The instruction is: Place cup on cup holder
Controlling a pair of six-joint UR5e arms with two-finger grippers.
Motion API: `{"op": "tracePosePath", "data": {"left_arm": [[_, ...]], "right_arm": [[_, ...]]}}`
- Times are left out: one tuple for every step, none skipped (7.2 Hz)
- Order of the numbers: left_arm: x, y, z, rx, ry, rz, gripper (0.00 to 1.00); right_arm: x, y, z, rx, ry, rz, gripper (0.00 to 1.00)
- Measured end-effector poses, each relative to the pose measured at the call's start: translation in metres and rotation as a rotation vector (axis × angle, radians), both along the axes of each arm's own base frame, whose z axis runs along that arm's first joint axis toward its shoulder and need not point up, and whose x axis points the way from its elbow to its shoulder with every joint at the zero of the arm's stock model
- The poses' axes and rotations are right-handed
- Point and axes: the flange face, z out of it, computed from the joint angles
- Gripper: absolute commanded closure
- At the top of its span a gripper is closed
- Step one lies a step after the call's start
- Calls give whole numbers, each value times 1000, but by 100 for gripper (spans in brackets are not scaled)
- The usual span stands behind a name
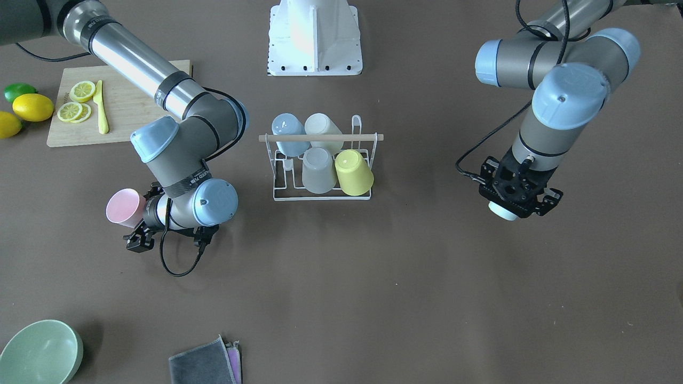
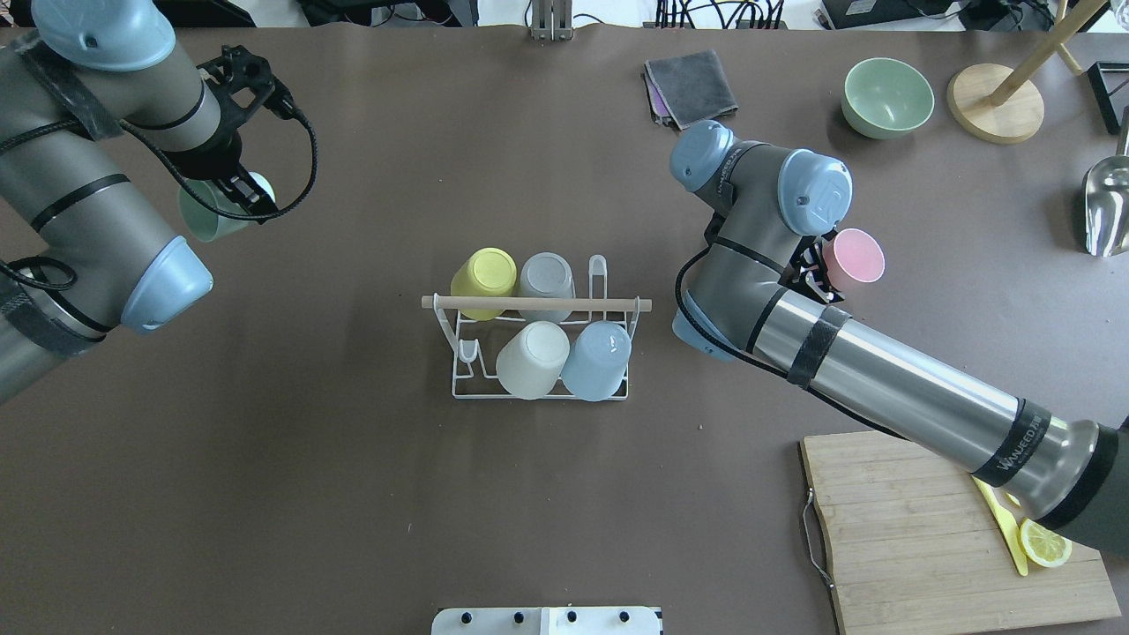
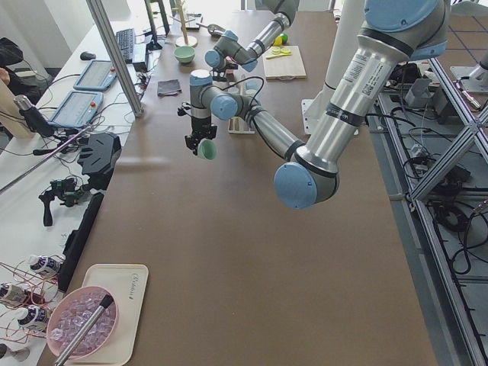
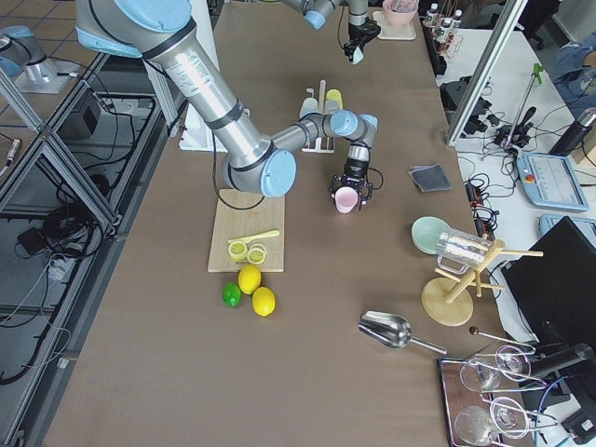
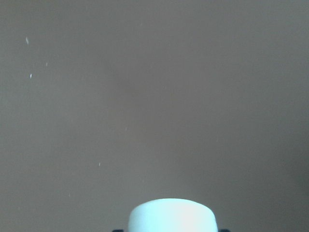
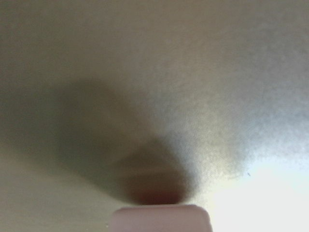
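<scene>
The white wire cup holder with a wooden handle stands mid-table and carries a yellow, a grey, a cream and a blue cup; it also shows in the front view. My left gripper is shut on a mint cup, held above the table far to the holder's left. The cup's base shows in the left wrist view. My right gripper is open around a pink cup, to the holder's right. It also shows in the front view.
A wooden cutting board with lemon slices and a yellow knife lies by the right arm, with lemons and a lime beside it. A green bowl, a grey cloth, a wooden stand and a metal scoop sit far right.
</scene>
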Motion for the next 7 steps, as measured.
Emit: {"op": "tracePosePath", "data": {"left_arm": [[19,9,-25,111,118,5,100],[31,18,-47,210,243,2,100],[34,27,-70,293,365,-8,100],[33,38,-88,359,482,-15,100],[33,51,-102,411,571,-8,100],[35,65,-114,457,650,6,100],[36,79,-124,488,726,12,100]], "right_arm": [[2,1,3,0,1,0,8],[3,2,5,-1,1,1,76],[1,4,5,1,5,4,100],[-1,8,1,13,14,11,100],[-2,11,-3,28,27,18,100],[-1,12,-6,35,38,19,100],[0,11,-8,41,48,19,100]]}}
